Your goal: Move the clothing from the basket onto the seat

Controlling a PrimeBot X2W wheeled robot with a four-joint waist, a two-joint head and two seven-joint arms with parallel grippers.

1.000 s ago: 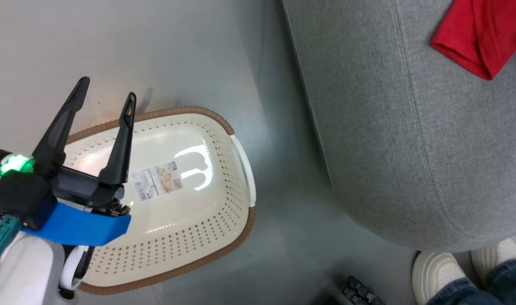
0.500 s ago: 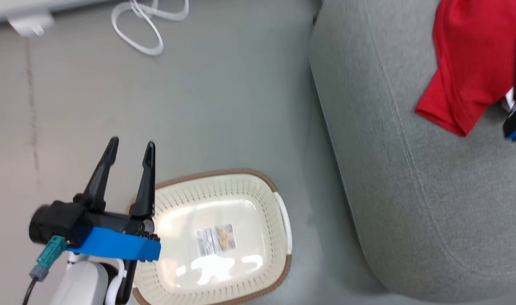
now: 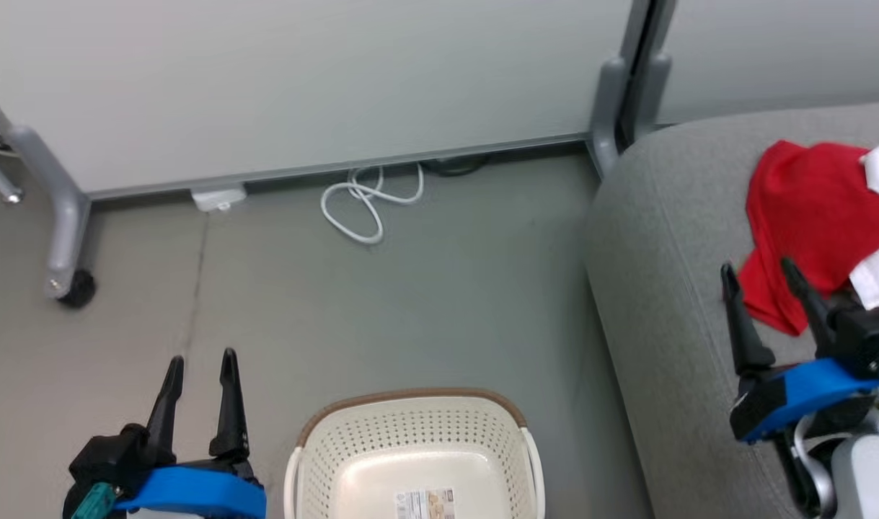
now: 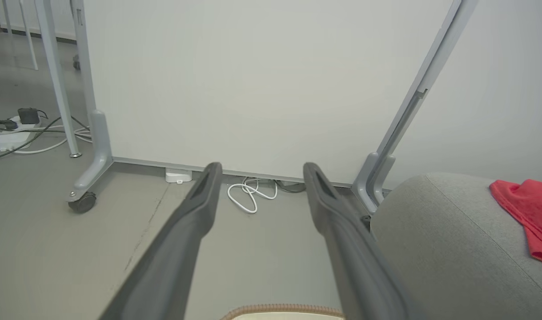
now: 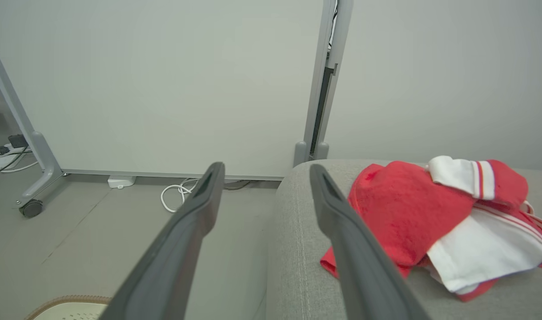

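Head view: the clothing (image 3: pixel 807 209) lies in a red-and-white heap on top of the seat (image 3: pixel 670 303), where a second ago only a red corner of it showed at the picture's edge. That shift is my head lifting, not the cloth moving.

What has changed is my right gripper (image 3: pixel 757 267). Half a second ago it was in against the cloth. Now it stands over the seat just short of the heap, jaws spread wide with nothing between them, so I judge the garment released.

The basket (image 3: pixel 410 440) sits on the floor beside the seat, and what shows of its bottom is bare but for a label (image 3: pixel 425 501), as before. My left gripper (image 3: pixel 202 357) hangs wide and empty, well apart from the seat, with the basket between. With the basket empty, I take the task as good as done.
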